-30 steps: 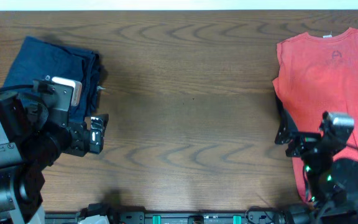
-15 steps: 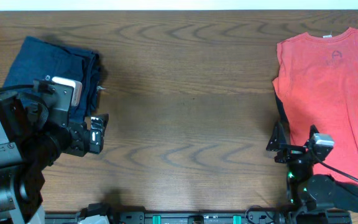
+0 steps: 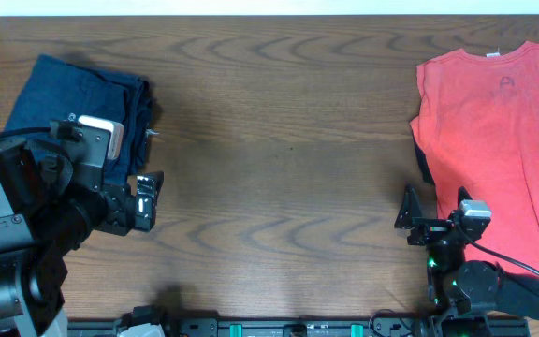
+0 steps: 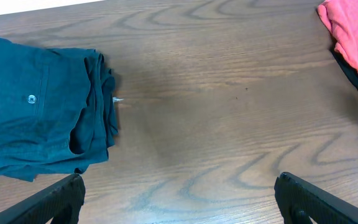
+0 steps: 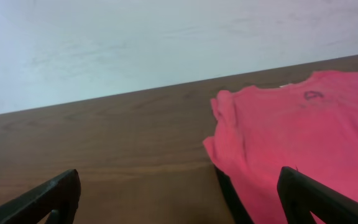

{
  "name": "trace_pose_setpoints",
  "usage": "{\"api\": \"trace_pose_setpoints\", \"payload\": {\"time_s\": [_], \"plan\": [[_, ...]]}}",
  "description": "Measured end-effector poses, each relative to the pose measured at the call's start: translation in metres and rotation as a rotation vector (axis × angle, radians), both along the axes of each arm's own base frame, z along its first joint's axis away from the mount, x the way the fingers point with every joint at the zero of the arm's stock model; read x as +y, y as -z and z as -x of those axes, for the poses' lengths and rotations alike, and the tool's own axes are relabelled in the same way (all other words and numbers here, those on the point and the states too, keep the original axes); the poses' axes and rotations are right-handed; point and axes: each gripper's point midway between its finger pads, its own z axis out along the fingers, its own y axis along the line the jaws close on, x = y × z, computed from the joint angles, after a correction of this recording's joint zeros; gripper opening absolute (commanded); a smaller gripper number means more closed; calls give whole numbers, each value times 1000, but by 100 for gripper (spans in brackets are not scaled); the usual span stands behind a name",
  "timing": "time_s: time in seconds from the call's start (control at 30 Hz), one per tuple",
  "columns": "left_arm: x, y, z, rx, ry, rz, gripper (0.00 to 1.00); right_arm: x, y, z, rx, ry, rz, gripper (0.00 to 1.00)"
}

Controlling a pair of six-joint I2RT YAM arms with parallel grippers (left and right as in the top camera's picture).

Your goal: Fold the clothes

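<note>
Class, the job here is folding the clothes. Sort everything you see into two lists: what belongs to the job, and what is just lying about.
Belongs to the job:
shorts, piled at the left
T-shirt, spread at the right
dark cloth peeking from under the T-shirt's edge

Not part of the job:
table, which only bears them
wall behind it

Soft, even light. The shorts [image 4: 36, 124] cast a faint shadow toward three o'clock; the wall [image 5: 166, 43] looks washed-out and soft.
</note>
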Motion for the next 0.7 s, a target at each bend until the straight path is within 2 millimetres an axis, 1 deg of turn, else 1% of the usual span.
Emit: {"api": "trace_pose_setpoints", "payload": {"time_s": [0.7], "plan": [[-1, 0, 0, 0, 6, 0, 98, 4, 0, 0, 2, -25, 2, 99]]}}
